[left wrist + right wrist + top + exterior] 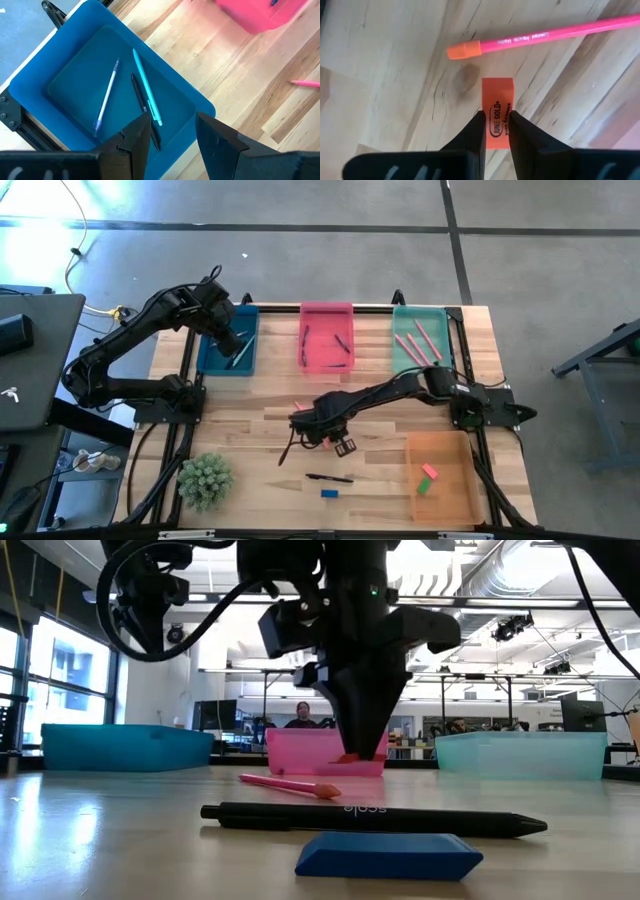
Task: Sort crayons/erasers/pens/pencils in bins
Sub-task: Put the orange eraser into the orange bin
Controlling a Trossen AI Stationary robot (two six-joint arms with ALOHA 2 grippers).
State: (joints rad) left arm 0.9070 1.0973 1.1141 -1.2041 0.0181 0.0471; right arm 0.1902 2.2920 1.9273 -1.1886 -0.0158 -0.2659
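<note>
My right gripper (496,131) pinches an orange eraser (497,105) beside the pink pencil (555,33), a grip my wrist and low views show; my left gripper (172,132) hangs spread over the blue bin (45,75).

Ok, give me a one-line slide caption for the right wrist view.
Right gripper pinching an orange eraser just above the wooden table, a pink pencil lying just beyond.

A big open lab or workshop hall is showing behind the wooden table (100,830). Exposed ceiling ducts (500,585) and strip lights are running overhead, and a person (303,715) is sitting among desks and monitors (215,715).
</note>
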